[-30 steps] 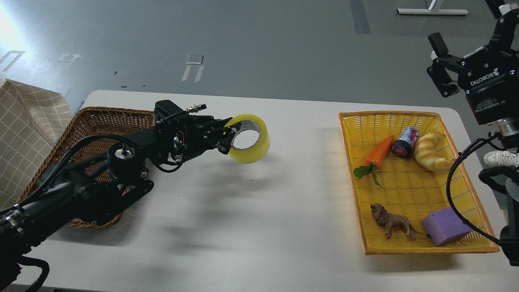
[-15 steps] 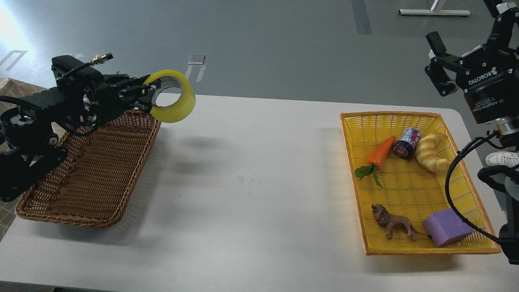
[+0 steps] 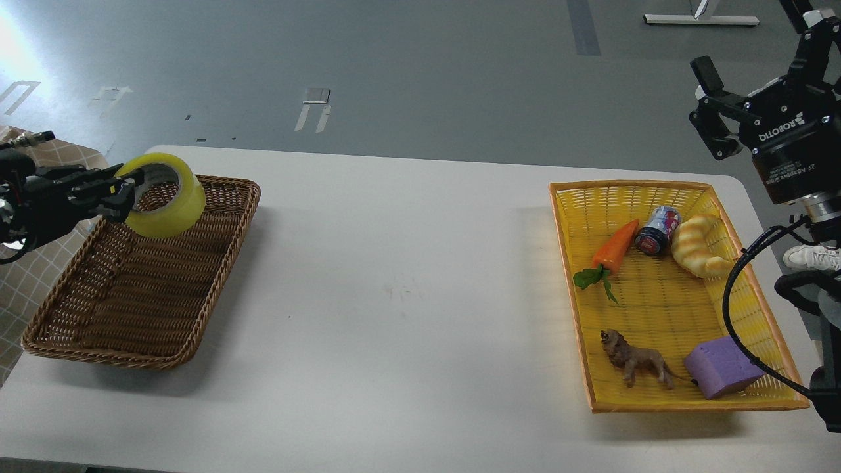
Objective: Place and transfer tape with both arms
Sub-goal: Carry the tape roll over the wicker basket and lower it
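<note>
Near the bench's far-left corner, the left end effector (image 3: 125,192) grips the tape (image 3: 161,195) over the brown basket (image 3: 217,269) for release, while the right end effector (image 3: 711,108) waits wide open.

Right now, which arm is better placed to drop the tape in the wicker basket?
Left. The left gripper holds the tape over the wicker basket; the right gripper hangs open past the table's far right corner.

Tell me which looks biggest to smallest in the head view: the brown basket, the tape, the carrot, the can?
1. Brown basket, by far.
2. Tape, held up by the left arm's fingers, maybe nearer the camera.
3. Carrot, slightly smaller than the tape.
4. Can.
</note>
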Action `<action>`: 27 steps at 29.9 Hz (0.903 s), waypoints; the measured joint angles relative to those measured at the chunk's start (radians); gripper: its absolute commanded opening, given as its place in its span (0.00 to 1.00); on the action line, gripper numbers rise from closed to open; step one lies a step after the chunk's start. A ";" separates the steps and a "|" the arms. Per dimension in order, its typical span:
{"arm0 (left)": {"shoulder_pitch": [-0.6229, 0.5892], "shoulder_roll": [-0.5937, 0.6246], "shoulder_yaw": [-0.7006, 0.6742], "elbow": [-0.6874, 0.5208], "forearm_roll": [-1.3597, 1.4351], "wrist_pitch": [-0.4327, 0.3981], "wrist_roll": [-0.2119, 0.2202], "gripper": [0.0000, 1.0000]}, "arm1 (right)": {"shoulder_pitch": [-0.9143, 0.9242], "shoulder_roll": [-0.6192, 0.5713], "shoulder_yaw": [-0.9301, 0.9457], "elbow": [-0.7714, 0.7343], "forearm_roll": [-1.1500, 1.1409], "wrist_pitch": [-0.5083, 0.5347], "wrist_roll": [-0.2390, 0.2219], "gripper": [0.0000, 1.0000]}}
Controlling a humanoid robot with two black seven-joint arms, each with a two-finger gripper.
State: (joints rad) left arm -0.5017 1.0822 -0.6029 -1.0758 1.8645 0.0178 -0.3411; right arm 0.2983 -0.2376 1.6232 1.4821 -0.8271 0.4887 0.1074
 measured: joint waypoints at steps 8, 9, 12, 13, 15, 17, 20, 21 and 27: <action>0.058 -0.054 0.003 0.117 -0.001 0.062 -0.032 0.00 | -0.009 0.001 0.000 0.006 -0.005 0.000 0.000 1.00; 0.059 -0.060 0.003 0.127 -0.002 0.063 -0.041 0.00 | -0.011 0.001 0.000 0.006 -0.005 0.000 0.000 1.00; 0.060 -0.088 0.003 0.167 -0.002 0.064 -0.058 0.00 | -0.017 0.001 0.000 0.007 -0.006 0.000 0.000 1.00; 0.060 -0.098 0.003 0.178 -0.002 0.064 -0.061 0.00 | -0.018 0.001 0.000 0.008 -0.006 0.000 0.000 1.00; 0.060 -0.116 0.004 0.193 -0.002 0.064 -0.063 0.00 | -0.019 0.000 0.000 0.008 -0.007 0.000 -0.001 1.00; 0.062 -0.126 0.011 0.200 -0.003 0.064 -0.065 0.00 | -0.019 0.000 0.000 0.008 -0.008 0.000 -0.001 1.00; 0.066 -0.132 0.033 0.206 -0.007 0.064 -0.068 0.00 | -0.019 0.000 0.000 0.008 -0.009 0.000 -0.002 1.00; 0.067 -0.133 0.038 0.208 -0.009 0.064 -0.069 0.00 | -0.019 0.000 0.000 0.008 -0.009 0.000 -0.002 1.00; 0.068 -0.152 0.046 0.249 -0.014 0.064 -0.092 0.06 | -0.020 0.000 0.000 0.008 -0.009 0.000 -0.002 1.00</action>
State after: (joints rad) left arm -0.4332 0.9299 -0.5571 -0.8263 1.8508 0.0814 -0.4336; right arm 0.2783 -0.2374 1.6229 1.4903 -0.8360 0.4887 0.1058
